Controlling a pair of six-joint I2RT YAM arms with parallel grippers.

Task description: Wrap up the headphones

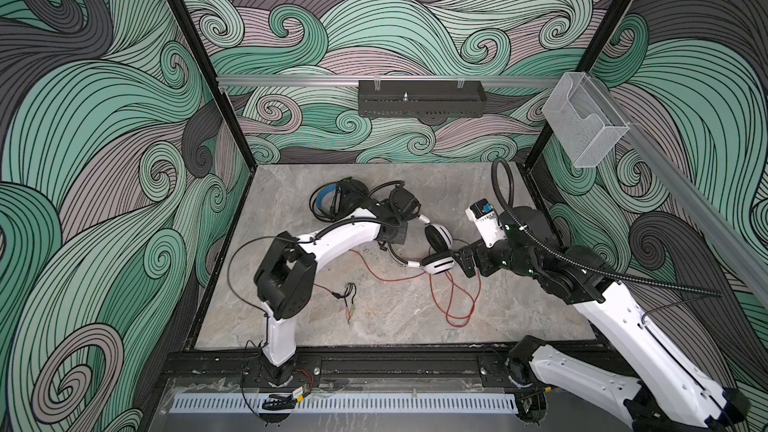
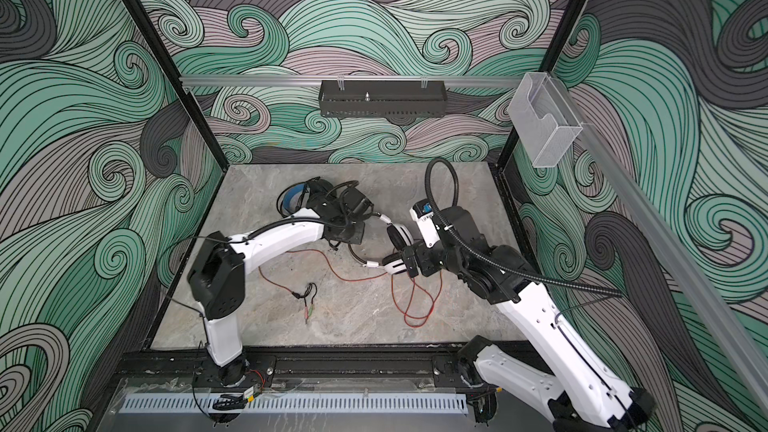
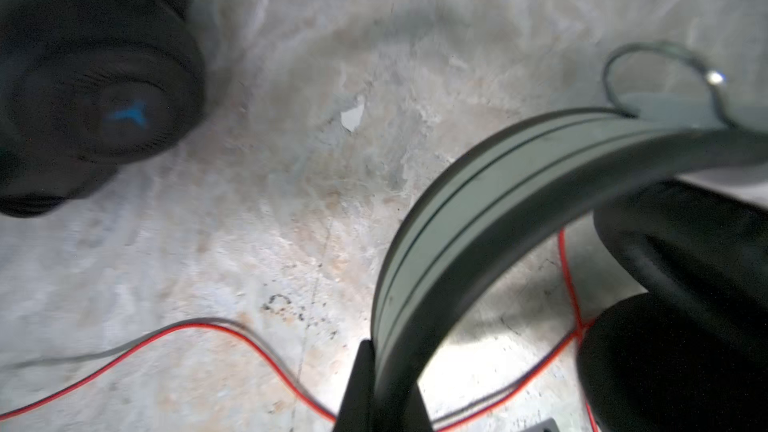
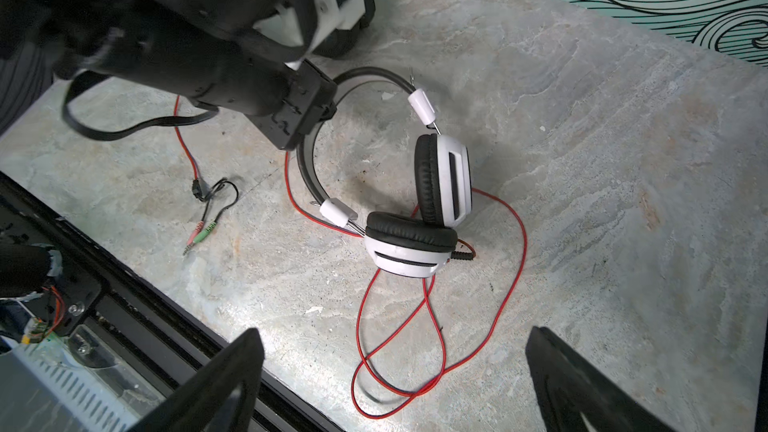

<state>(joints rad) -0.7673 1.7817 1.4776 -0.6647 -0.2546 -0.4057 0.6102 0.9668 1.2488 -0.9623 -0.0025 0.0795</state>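
Observation:
The white headphones (image 1: 437,264) (image 2: 395,264) (image 4: 409,243) lie mid-table, with black cushions and a grey-black headband (image 3: 478,209). My left gripper (image 1: 392,238) (image 2: 347,236) (image 3: 384,384) is shut on that headband. Their red cable (image 1: 461,297) (image 2: 415,297) (image 4: 436,347) (image 3: 208,326) lies in loose loops on the table and ends in pink and green plugs (image 1: 349,313) (image 4: 199,234). My right gripper (image 1: 459,261) (image 2: 409,263) (image 4: 395,342) is open above the loops, beside the lower earcup. The black headphones (image 1: 349,197) (image 2: 299,197) (image 3: 124,110), lined in blue, lie behind the left arm.
A black tray (image 1: 419,103) hangs on the back wall rail. A silver wire-mesh box (image 1: 586,122) is mounted at the right post. The black front rail (image 1: 374,361) carries both arm bases. Patterned walls close the table on three sides.

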